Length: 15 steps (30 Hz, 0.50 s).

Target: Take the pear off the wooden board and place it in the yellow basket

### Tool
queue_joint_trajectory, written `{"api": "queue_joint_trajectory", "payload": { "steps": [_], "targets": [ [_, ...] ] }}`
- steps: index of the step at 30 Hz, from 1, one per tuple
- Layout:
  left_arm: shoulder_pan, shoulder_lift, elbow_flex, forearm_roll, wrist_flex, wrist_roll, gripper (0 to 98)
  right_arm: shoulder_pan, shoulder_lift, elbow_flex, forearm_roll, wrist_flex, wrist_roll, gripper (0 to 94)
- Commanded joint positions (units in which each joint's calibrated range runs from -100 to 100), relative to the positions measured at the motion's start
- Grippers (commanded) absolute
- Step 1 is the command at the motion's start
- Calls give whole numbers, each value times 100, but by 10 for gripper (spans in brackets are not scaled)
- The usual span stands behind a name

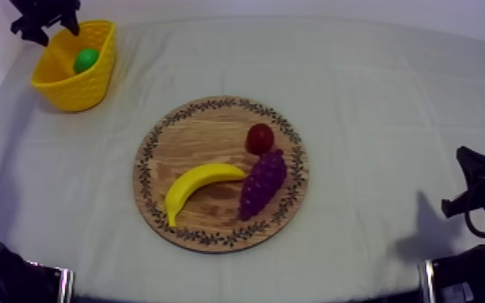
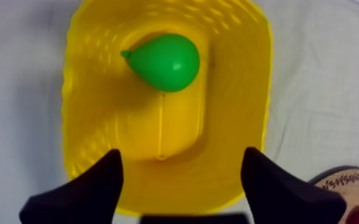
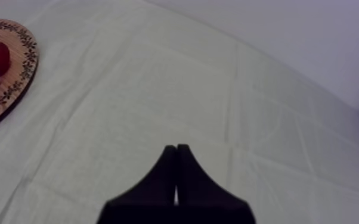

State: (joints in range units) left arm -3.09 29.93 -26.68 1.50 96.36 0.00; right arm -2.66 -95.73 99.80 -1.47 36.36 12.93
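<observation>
Left gripper [image 2: 182, 154] hangs wide open and empty above the yellow plastic basket [image 2: 92, 101]; the green toy pear [image 2: 167, 61] lies inside it. My right gripper [image 3: 177, 150] rests pinched together over the grey-white cloth [image 3: 217, 89].

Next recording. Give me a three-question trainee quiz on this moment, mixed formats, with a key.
1. True or false: the pear lies inside the yellow basket.
2. The right gripper is: A) shut, over bare cloth; B) shut on the banana; C) open over the board.
3. Fill in: the left gripper hangs over the basket with its fingers ____.
Key: 1 true; 2 A; 3 open.
</observation>
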Motion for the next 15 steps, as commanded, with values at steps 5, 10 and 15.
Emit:
{"api": "queue_joint_trajectory", "payload": {
  "steps": [5, 10, 15],
  "targets": [
    [26, -588, 496, 10, 28, -84, 634, -2, -3, -2, -2, 2, -1, 4],
    [19, -1054, 954, 12, 7, -108, 443, -2, -3, -2, -2, 2, -1, 4],
    [-20, -1538, 1402, 118, -83, -321, 154, -2, -3, -2, -2, 2, 0, 4]
  ]
}}
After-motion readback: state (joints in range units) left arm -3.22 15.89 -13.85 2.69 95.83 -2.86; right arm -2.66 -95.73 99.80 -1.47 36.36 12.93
